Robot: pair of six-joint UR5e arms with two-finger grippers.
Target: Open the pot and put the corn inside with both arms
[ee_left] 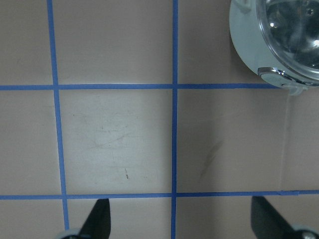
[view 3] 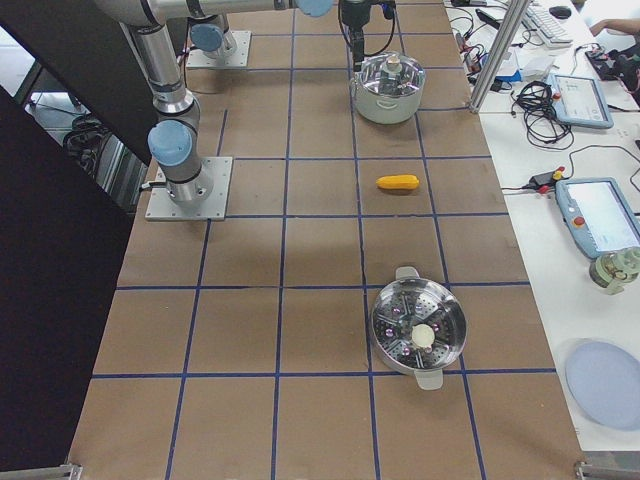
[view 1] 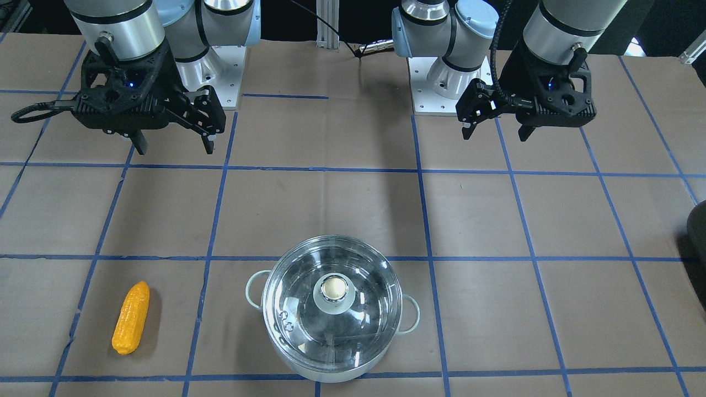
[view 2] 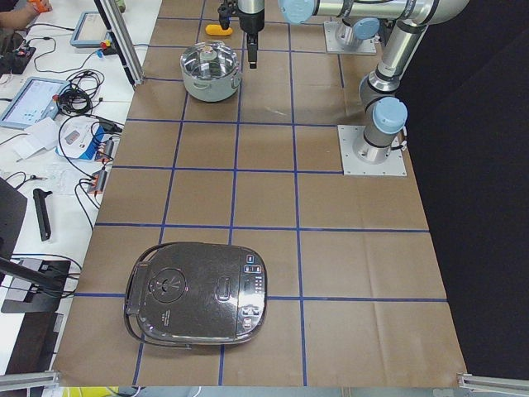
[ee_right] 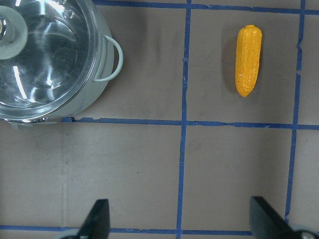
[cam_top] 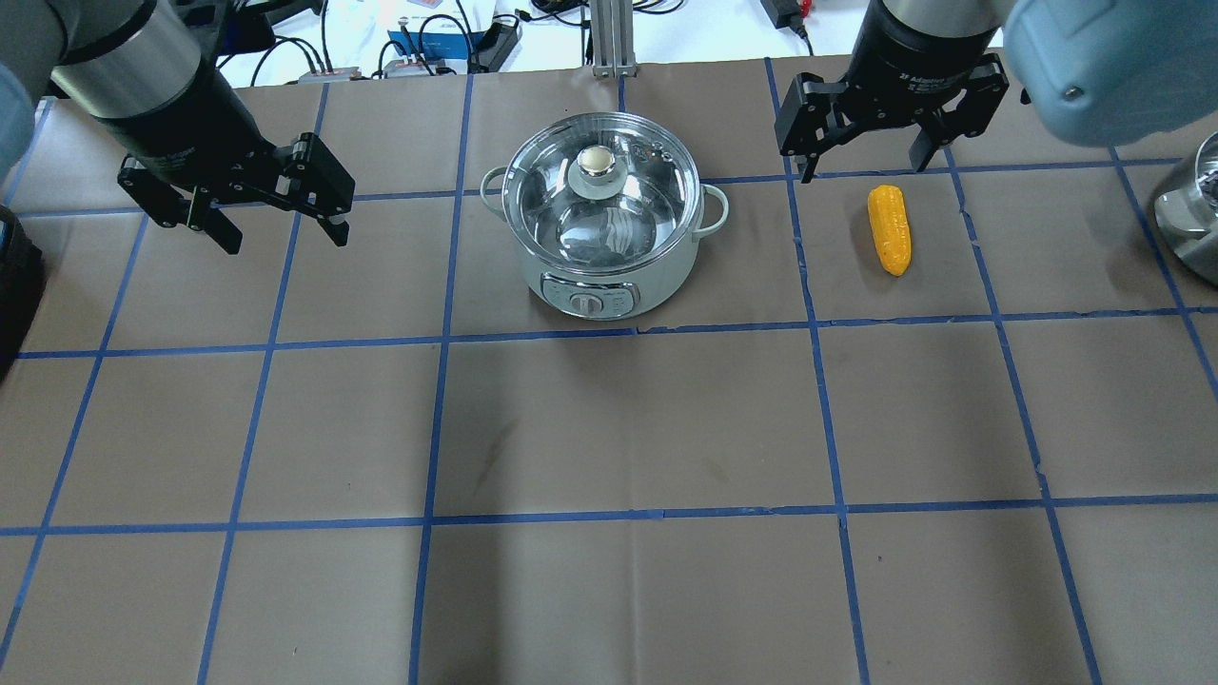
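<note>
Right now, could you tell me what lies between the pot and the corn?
Only bare brown paper crossed by one blue tape line lies between the pot and the corn, as the overhead view shows.

A: Where are the fixed cameras sitting?
B: Two are looking steeply down on the table point(cam_top: 609, 428) from opposite long sides; two are viewing along it from either end, farther off.
A: The wrist cameras?
B: Both are pointing straight down, close in, each catching only part of the pot point(ee_left: 244, 45).
</note>
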